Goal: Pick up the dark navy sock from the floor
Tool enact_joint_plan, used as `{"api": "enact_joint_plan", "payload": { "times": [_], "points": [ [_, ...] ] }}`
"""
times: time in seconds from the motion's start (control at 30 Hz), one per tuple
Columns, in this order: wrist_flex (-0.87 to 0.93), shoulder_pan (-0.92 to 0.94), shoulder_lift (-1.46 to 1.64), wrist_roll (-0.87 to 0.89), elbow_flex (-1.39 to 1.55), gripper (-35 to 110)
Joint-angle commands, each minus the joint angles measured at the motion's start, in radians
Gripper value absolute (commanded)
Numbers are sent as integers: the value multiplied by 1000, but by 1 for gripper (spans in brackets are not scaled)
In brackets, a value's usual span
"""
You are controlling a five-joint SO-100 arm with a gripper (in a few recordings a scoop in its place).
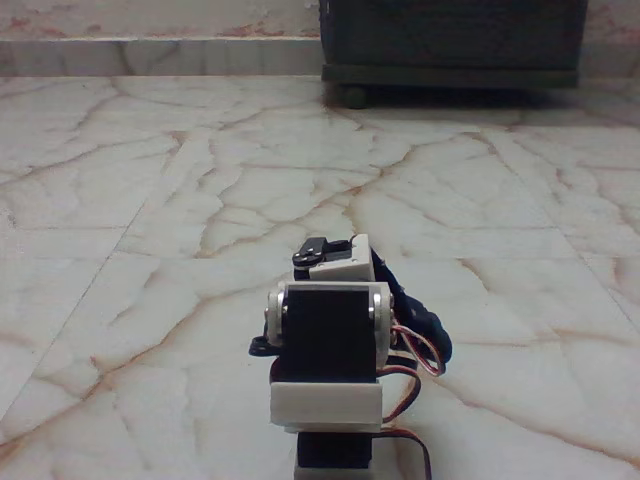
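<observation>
Basically, dark navy sock (422, 325) sat lower centre-right, draped behind the arm (328, 350); soft, light, probably pinch mid-fabric; gripper finger state unreadable on the floor (150, 200).

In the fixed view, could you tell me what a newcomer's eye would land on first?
First the robot arm, white and black, folded low at the bottom centre on the floor, glossy cream marble with reddish-brown veins. A dark, soft-looking shape, possibly the dark navy sock, bulges at the arm's right side by its red and white wires. A dark cabinet stands at the top right; the claw cannot be made out.
</observation>
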Motion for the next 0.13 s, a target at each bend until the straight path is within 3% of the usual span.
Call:
{"api": "enact_joint_plan", "payload": {
  "times": [0.0, 0.1],
  "points": [
    [-9, 8, 38, 9, -2, 0],
    [-9, 6, 38, 11, -2, 0]
  ]
}}
